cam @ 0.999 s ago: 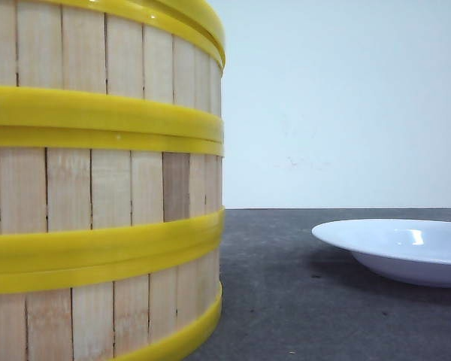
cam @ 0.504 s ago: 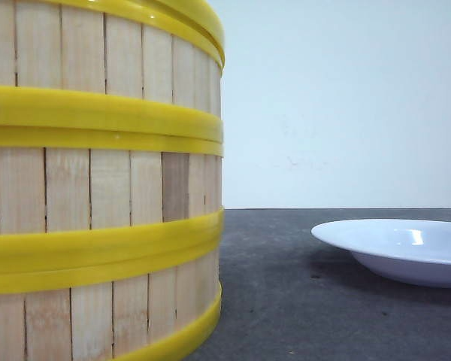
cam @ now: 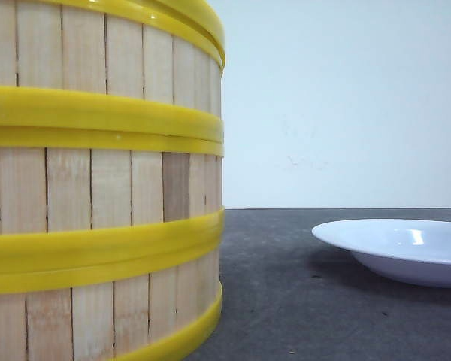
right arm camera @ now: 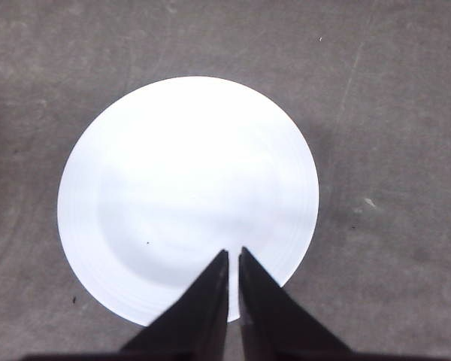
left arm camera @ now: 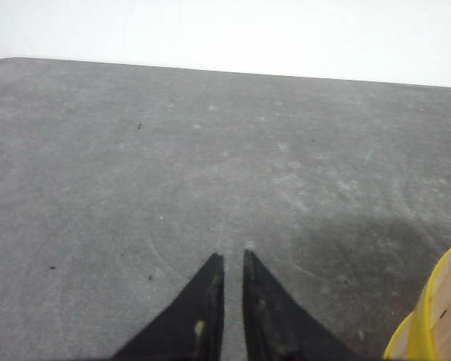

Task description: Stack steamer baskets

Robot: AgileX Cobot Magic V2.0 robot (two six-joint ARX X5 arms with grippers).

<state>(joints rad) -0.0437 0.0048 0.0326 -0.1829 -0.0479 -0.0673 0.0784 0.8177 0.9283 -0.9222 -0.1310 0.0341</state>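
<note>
Both pincers were clenched and held nothing: left gripper (left arm camera: 233,259) over bare gray table (left arm camera: 135,165), right gripper (right arm camera: 234,257) above a white plate (right arm camera: 188,180). Steamer baskets (cam: 98,180) stood stacked at front left.

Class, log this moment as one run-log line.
steamer baskets: stacked | left gripper: shut, empty | right gripper: shut, above plate

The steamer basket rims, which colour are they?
Yellow rims, on pale wooden slats; clearest in the front view.
</note>
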